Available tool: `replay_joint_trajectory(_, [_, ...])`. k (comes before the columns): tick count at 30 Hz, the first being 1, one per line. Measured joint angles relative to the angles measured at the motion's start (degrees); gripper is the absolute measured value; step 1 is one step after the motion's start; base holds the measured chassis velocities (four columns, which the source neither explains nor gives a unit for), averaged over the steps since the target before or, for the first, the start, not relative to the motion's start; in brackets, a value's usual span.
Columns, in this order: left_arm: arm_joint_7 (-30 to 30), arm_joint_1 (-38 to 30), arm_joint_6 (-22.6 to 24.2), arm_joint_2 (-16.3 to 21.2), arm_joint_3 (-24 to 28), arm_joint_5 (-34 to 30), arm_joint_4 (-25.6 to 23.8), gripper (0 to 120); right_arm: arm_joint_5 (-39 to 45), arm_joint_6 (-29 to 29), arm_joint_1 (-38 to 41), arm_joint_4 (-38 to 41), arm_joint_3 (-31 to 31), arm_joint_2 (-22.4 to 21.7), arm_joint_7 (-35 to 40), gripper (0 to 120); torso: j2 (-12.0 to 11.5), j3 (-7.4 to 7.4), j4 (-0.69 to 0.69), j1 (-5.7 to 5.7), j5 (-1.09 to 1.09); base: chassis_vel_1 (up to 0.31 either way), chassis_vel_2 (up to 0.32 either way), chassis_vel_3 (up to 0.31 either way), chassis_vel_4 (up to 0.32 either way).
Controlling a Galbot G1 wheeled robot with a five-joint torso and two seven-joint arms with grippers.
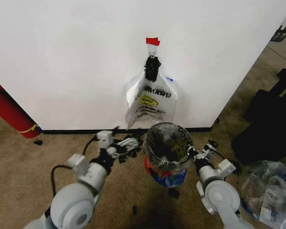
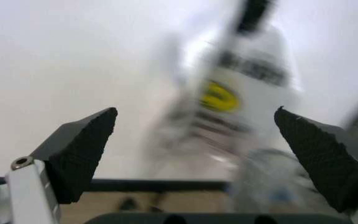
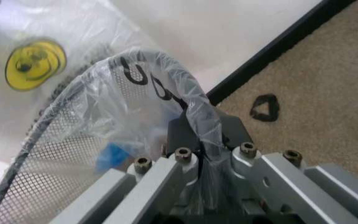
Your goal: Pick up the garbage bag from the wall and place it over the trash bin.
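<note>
A garbage bag (image 1: 151,101) with a yellow smiley hangs on the white wall (image 1: 66,62) from a black clip (image 1: 152,68) under a red tape tab (image 1: 152,41). Below it stands the trash bin (image 1: 155,168), black mesh with a red and blue lower part. A second printed plastic bag (image 1: 168,143) is stretched over the bin's rim. My left gripper (image 1: 128,143) is open just left of the bin and faces the hanging bag (image 2: 229,98). My right gripper (image 1: 194,153) sits at the bin's right rim, shut on that bag's plastic (image 3: 160,84) over the mesh (image 3: 54,177).
A red fire extinguisher (image 1: 9,112) leans at the far left by the black baseboard (image 1: 76,130). Black cases (image 1: 271,119) and clear plastic bags (image 1: 269,188) crowd the floor on the right. Small black scraps (image 3: 265,108) lie on the carpet.
</note>
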Motion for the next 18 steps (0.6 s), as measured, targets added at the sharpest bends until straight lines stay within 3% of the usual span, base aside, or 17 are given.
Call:
replay_joint_trajectory(3, [1.3,6.0,-4.6,-4.2,-3.8,4.0,0.0,100,-0.9,0.0,0.6,-1.1,-0.9,-0.9,-1.7,1,0.0,0.0,-0.02,0.0,-0.01,0.0,0.0,0.0,0.0])
replay_joint_trajectory(7, [3.0,10.6,-9.5,-7.1,-8.9,5.8,1.1,100,-1.8,-0.1,1.6,-2.6,-2.5,-1.5,-4.1,1,0.0,0.0,-0.02,0.0,-0.01,0.0,0.0,0.0,0.0])
replay_joint_trajectory(12, [4.4,13.7,-11.6,-9.2,-12.3,4.5,1.1,100,-3.0,-0.2,2.9,-4.4,-4.3,-1.1,-6.7,1,0.0,0.0,-0.01,0.0,0.0,0.0,0.0,0.0,0.0])
replay_joint_trajectory(18, [4.7,16.1,-12.5,-11.8,-12.7,4.9,0.5,100,-4.0,-0.5,4.7,-7.4,-5.5,-0.3,-7.1,1,0.0,0.0,-0.02,0.0,0.0,0.0,0.0,0.0,0.0])
